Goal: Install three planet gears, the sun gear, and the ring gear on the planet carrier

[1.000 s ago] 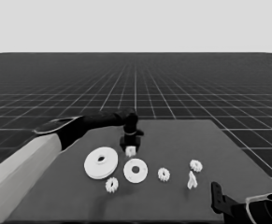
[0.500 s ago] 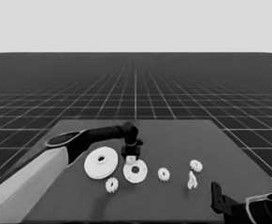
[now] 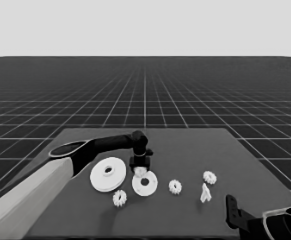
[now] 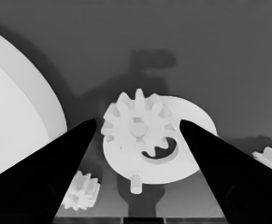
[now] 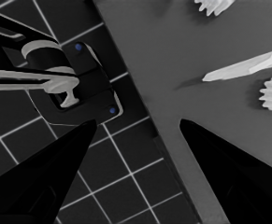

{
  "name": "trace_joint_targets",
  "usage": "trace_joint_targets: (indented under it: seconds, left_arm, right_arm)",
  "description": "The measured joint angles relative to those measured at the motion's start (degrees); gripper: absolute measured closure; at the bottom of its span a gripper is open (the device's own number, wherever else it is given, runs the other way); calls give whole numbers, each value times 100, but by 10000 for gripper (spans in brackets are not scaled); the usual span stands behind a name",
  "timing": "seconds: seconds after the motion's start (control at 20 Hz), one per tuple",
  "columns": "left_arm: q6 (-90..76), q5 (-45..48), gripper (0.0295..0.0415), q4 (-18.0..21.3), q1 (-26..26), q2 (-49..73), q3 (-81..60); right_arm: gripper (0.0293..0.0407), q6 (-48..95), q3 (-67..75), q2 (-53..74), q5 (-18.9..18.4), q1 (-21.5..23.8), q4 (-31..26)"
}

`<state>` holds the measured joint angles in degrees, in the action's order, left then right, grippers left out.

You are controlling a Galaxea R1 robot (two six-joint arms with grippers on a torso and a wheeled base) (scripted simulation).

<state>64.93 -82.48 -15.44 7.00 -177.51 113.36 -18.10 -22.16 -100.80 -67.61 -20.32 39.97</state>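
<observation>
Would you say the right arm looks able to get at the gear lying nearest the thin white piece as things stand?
Probably yes. The right gripper waits at the table's near right corner, and that gear lies just beyond the thin white piece with nothing over it. The left gripper is busy farther off at the smaller round part.

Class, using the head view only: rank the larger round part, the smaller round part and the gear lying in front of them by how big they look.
1. Larger round part, largest.
2. Smaller round part.
3. Gear, smallest, though nearest the camera.
</observation>
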Motion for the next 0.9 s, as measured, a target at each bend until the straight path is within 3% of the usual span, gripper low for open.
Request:
trace_joint_targets:
  seconds: [0.15,0.5,0.55,0.6,0.9]
  left_arm:
    - [349,-354,326,551,-649,209,-634]
    - [379,-415,326,715,-818,223,-688]
    - [1618,-562,326,543,-729,1328,-2995]
    - [2066,-648,326,461,-641,1901,-4026]
    - [2499,-757,326,346,-526,2544,-5154]
  right_arm:
    - [315,0,0,0,0,0,0]
    - [315,0,0,0,0,0,0]
    - [315,0,0,0,0,0,0]
    - [315,0,0,0,0,0,0]
    - [315,0,0,0,0,0,0]
